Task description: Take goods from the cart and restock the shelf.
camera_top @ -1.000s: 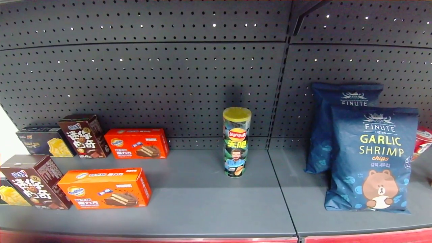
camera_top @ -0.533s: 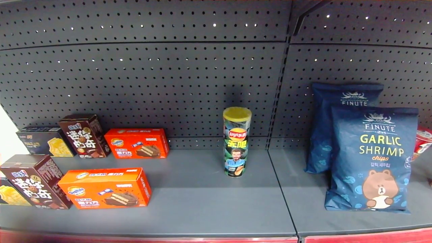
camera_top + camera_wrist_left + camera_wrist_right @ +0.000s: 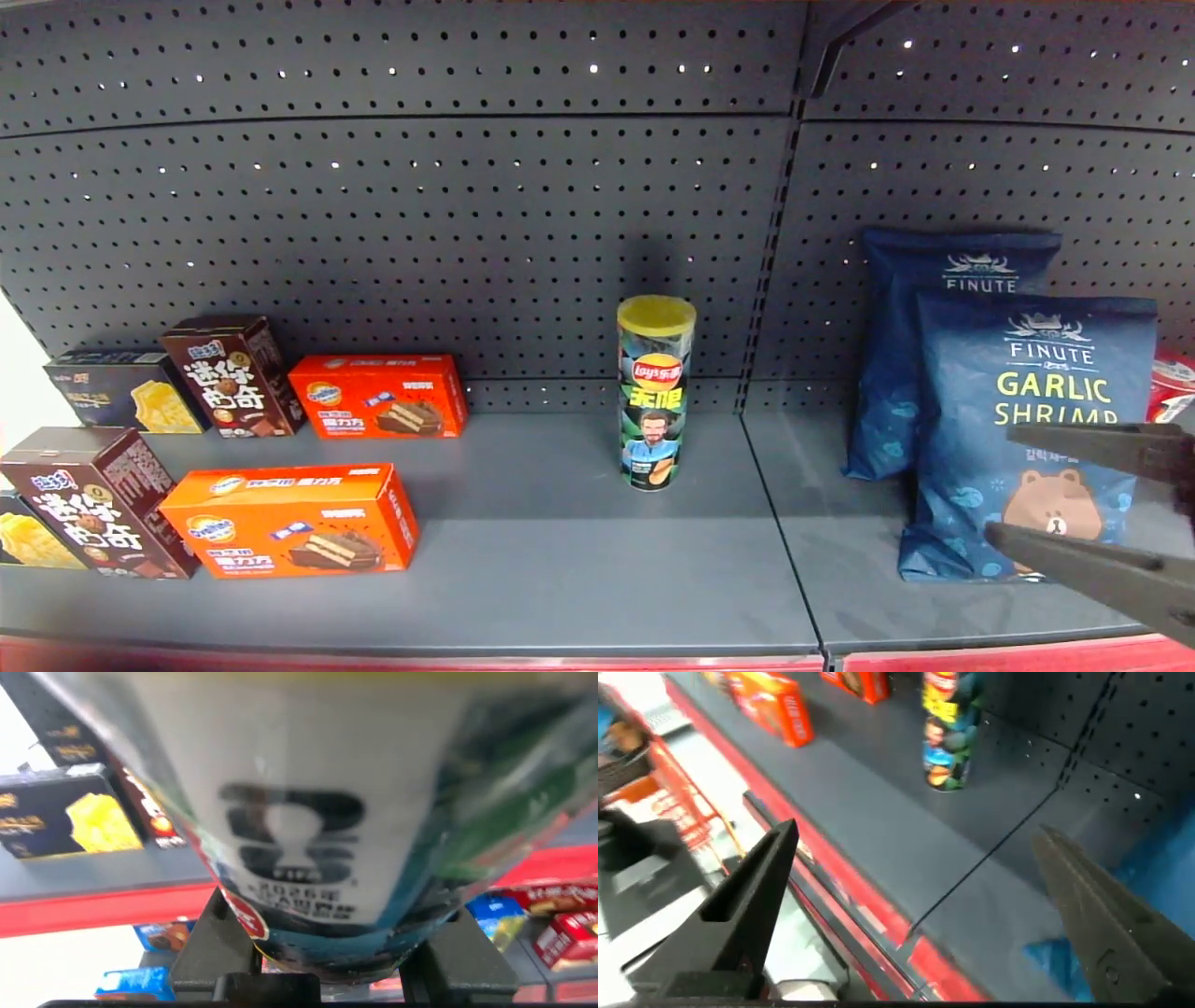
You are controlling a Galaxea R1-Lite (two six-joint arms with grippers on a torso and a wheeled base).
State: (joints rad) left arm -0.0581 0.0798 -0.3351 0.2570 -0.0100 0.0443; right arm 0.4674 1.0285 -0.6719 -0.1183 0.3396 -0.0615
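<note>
Left jaws: closed on the held can (image 3: 308, 812), one finger on each side of its lower end. The can's white panel with a dark trophy mark faces my wrist camera. Past it I see a dark box with a yellow picture (image 3: 65, 812) and the red shelf edge (image 3: 93, 910).

Right jaws: wide apart, nothing between them. In the head view they sit low at the right, in front of the front blue bag (image 3: 1027, 373), crossing its lower half. A rear blue bag (image 3: 896, 308) stands just behind that one.

Shelf (image 3: 560, 560): a standing can (image 3: 655, 392) with a yellow lid, upright near the middle, towards the back panel, well apart from the bags. To its left lie two orange boxes, front (image 3: 289, 523) and back (image 3: 378, 397), with brown boxes (image 3: 233, 373) beside them at the far left.
</note>
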